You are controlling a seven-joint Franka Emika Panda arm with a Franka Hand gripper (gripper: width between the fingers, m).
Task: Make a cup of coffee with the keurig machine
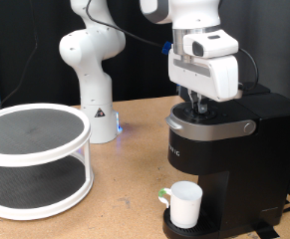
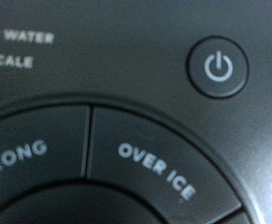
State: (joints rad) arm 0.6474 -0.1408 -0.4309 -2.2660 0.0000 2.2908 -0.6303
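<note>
While the gripper (image 1: 195, 102) is lowered onto the top of the keurig machine (image 1: 219, 159), its fingertips are seen against the dark lid, pressed together. At the exterior view's left, a round white two-tier stand (image 1: 35, 159) with dark mesh shelves is set on the wooden table (image 1: 125, 199), well apart from the machine, and the lower part of the white robot arm (image 1: 90, 70) is seen behind it. The cup (image 1: 184, 204), glossy white ceramic with a side handle, is placed on the machine's round drip base. In the wrist view, matte black panel is filled with a ringed power button (image 2: 218, 66) and a curved segment lettered OVER ICE (image 2: 156, 171)
</note>
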